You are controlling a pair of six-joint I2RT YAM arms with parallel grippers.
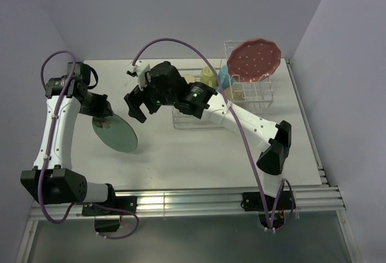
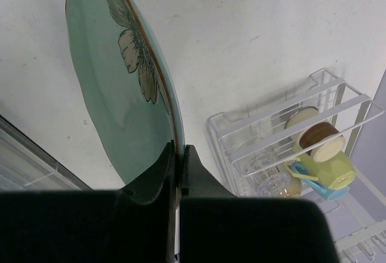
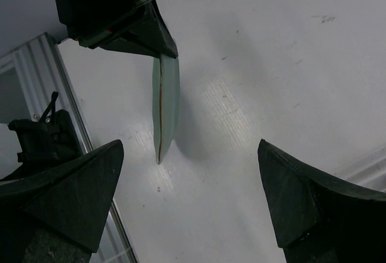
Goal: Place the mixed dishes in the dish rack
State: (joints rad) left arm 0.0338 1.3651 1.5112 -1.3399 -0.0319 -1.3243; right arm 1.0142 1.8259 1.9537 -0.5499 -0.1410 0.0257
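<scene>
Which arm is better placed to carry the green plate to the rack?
Probably right: the right gripper, open, hovers between the mint-green plate in the left gripper and the dish rack.

A plate [image 1: 114, 133] at left above the table [image 1: 199, 154]; the rack [image 1: 193, 124] at back right holds mugs [image 1: 210, 77] and a second plate [image 1: 254, 58].

The mint-green plate [image 2: 120, 94] has a smooth, glossy glaze like fired ceramic, with a thin brown rim line and a painted flower. The black shells of my left gripper [image 2: 179, 151] and my right gripper [image 3: 189, 148] look like matt, faintly grainy plastic. The table [image 1: 199, 154] is matt white with faint scuffs, the dish rack [image 2: 274, 133] is smooth white-coated wire, the yellow-green mug [image 2: 325, 165] is shiny glazed, and the pink scalloped white-dotted plate [image 1: 254, 59] has a soft sheen.
</scene>
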